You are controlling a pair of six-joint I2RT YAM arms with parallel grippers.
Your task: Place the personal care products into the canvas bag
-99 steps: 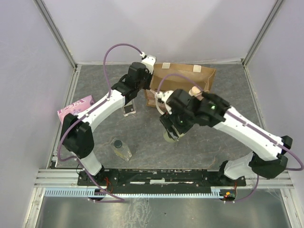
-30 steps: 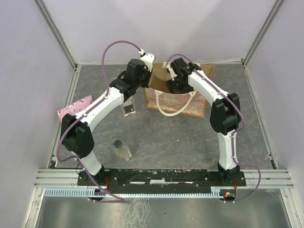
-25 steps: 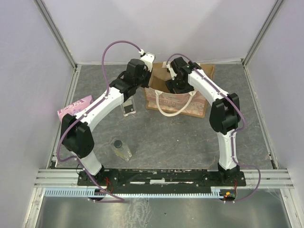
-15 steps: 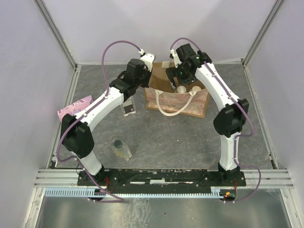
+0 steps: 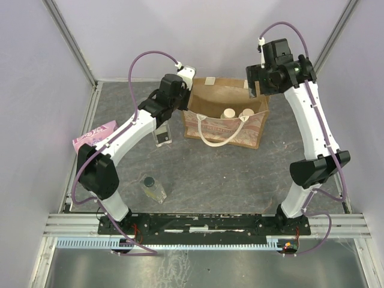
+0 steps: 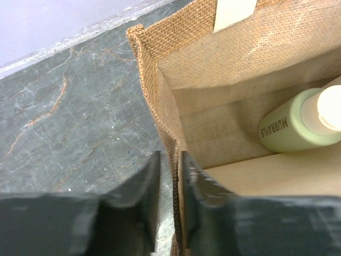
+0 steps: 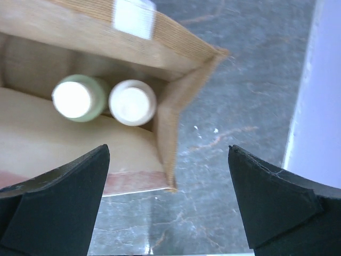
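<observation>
The canvas bag (image 5: 225, 129) stands open at the back of the table. Inside it stand a pale green bottle (image 5: 228, 113) and a cream bottle (image 5: 246, 112), side by side; the right wrist view shows their tops, green (image 7: 72, 98) and cream (image 7: 131, 102). My left gripper (image 6: 169, 176) straddles the bag's left wall (image 6: 160, 85), jaws slightly apart, with a sliver of floor showing beside the cloth. My right gripper (image 7: 168, 160) hangs wide open and empty above the bag's right corner (image 7: 181, 48). One clear bottle (image 5: 161, 137) stands under the left arm. Another (image 5: 153, 188) stands nearer the front.
A flat pink packet (image 5: 95, 135) lies at the table's left edge. The cream handle loop (image 5: 219, 141) hangs over the bag's front panel. Metal frame posts and lilac walls close in the back and both sides.
My right gripper has risen out of the bag and swung to the back right, jaws spreading wide; the cream bottle stays inside. The left jaws have eased apart slightly on the bag wall.
</observation>
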